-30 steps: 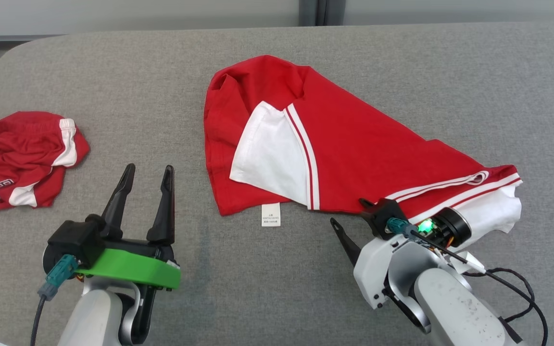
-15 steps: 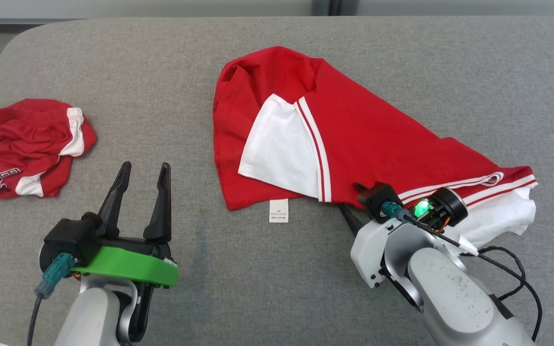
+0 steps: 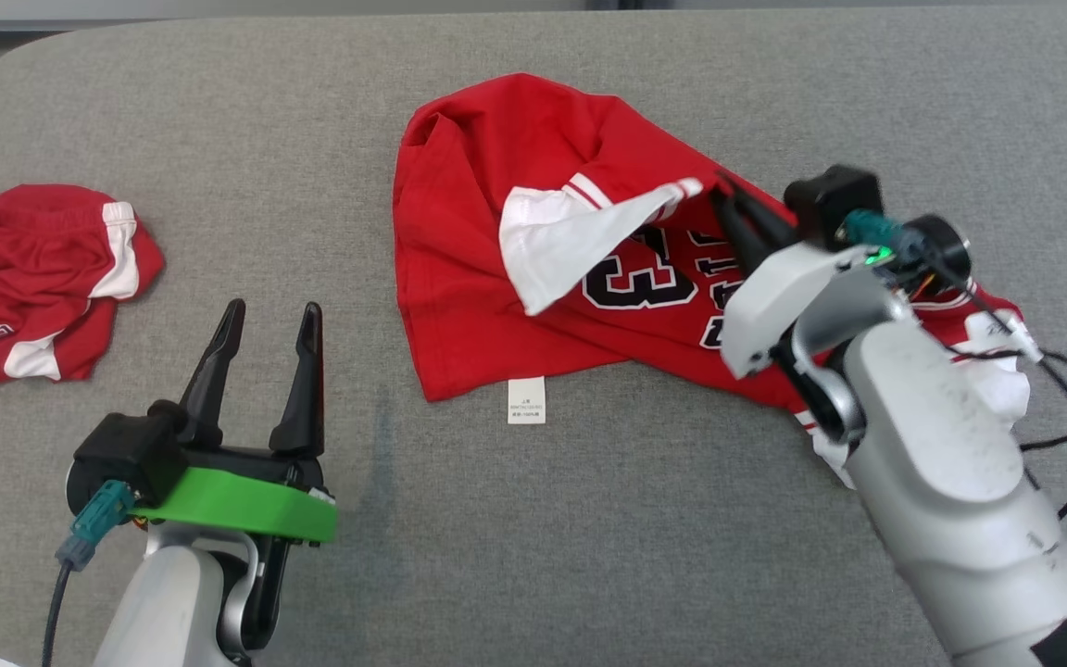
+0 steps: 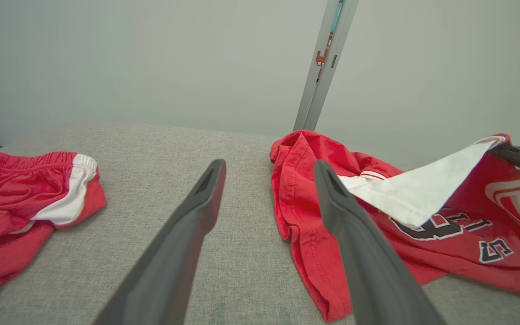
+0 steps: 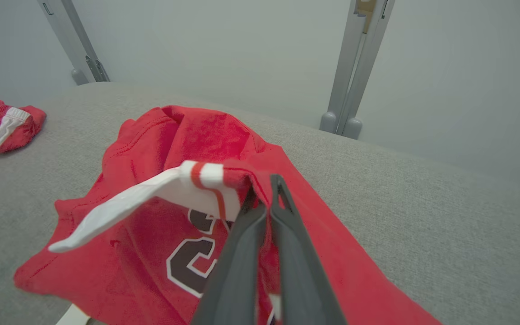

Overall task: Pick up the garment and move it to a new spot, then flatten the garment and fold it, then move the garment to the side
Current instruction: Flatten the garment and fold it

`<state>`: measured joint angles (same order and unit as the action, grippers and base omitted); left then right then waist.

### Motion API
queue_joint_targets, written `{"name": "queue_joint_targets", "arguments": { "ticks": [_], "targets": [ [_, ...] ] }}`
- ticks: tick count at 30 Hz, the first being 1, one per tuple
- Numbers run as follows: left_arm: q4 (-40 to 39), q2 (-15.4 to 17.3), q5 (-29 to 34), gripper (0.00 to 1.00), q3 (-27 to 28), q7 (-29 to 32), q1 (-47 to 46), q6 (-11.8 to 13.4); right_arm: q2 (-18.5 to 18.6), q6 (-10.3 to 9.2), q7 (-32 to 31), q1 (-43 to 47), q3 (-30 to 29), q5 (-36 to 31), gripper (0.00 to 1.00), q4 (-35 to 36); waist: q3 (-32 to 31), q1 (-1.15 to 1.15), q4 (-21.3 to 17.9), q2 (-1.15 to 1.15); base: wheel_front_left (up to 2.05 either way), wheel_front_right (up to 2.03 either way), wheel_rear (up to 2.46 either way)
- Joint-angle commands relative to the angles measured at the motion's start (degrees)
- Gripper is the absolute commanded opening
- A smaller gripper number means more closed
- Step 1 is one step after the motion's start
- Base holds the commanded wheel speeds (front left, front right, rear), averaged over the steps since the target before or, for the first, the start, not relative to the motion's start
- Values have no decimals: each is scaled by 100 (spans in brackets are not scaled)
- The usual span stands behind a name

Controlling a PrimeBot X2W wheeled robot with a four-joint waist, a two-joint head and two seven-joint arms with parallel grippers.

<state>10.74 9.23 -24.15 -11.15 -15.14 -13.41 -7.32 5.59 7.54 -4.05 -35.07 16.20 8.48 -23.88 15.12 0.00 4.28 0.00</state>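
Jersey point(image 3: 459, 287) is being pinched by its striped sleeve hem point(image 3: 682, 191) in the right gripper point(image 3: 726, 193), body lying on the table point(image 3: 589, 519), between two and three o'clock from the splayed left gripper point(image 3: 269, 320). Limp, light cloth; hems are likely offering the surest hold.

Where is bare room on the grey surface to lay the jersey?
Bare: between the red shorts and the jersey, past the left gripper; the near strip below the label; the far right corner. Crowded around the right gripper gripping the sleeve.

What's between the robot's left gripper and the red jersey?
Just bare grey padded surface lies between the left gripper and the red jersey, as the head view shows.
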Motion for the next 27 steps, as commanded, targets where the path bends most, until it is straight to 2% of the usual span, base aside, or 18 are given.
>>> {"name": "queue_joint_targets", "arguments": {
  "ticks": [1,9,16,27],
  "targets": [
    [-34,29,13,100,-6,-1,-133,-21,76,-10,-24,-266,-237,165,0,-129,98,0,11,0,0,0,0],
    [-28,54,-34,100,-190,-1,-338,-21,193,-9,333,-1489,-1844,297,0,-1478,343,0,240,0,0,0,0],
    [46,67,-76,100,-392,-1,-435,-21,241,-6,1018,-2324,-3121,-152,0,-2675,409,0,544,0,0,0,0],
    [-14,14,-91,100,-651,-1,-515,-21,535,-7,1604,-3203,-4242,-916,0,-3468,618,0,1017,0,0,0,0]
  ]
}}
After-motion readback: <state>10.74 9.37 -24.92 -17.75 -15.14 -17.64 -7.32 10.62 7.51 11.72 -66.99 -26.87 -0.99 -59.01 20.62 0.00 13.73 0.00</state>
